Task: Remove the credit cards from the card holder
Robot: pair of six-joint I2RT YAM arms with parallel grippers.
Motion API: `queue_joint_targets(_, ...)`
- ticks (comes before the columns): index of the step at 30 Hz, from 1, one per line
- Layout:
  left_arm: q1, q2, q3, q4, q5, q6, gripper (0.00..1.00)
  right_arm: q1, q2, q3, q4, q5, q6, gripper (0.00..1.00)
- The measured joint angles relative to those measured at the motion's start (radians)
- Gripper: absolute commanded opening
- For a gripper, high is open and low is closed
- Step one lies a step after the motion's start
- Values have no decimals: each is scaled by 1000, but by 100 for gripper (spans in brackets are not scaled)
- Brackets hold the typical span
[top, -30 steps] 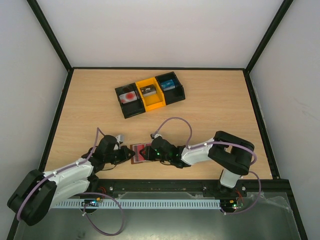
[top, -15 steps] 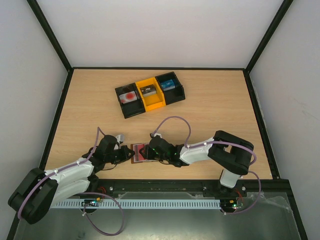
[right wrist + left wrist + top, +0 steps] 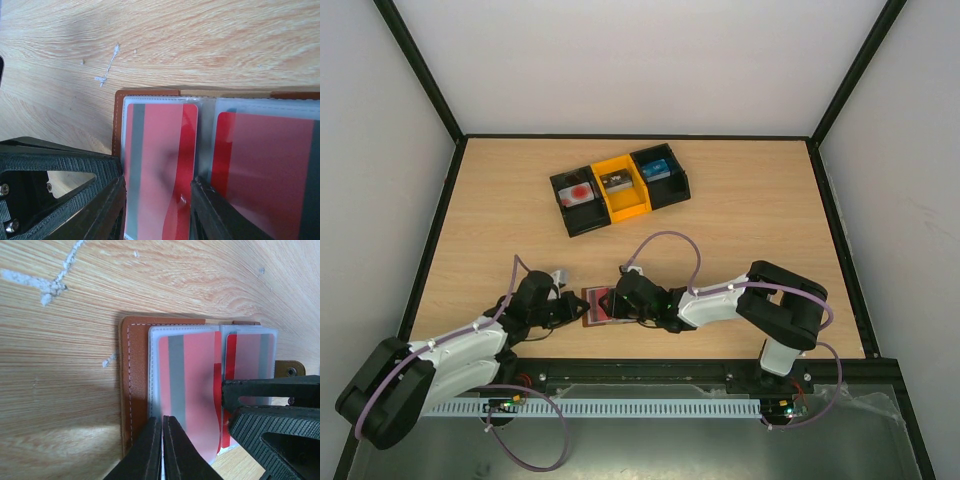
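Ideally the left gripper (image 3: 162, 421), pressed together on the card holder (image 3: 133, 390) lying open on the counter (image 3: 740, 230), pins it firmly while the right gripper (image 3: 157, 192), spread astride a red credit card (image 3: 160, 145), closes squarely and draws outward.

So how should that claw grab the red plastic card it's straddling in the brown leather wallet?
Probably by its two long edges, from above: the red striped card lies flat in the frosted sleeve of the brown leather wallet, leaving only edges. The right gripper stands open across it.
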Motion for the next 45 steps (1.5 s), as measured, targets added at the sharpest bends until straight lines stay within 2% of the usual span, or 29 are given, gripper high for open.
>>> queue_joint_targets(26,3,-4,-30,54,2,-23,6,-9,0,-138,345,-64,174,34)
queue_joint_targets(39,4,-21,-44,63,10,-38,6,-14,41,-196,582,-97,273,31)
queue_joint_targets(42,5,-33,-56,75,8,-45,6,-15,55,-196,609,-100,292,29)
queue_joint_targets(45,5,-40,-63,80,8,-50,6,-16,61,-196,617,-100,302,23)
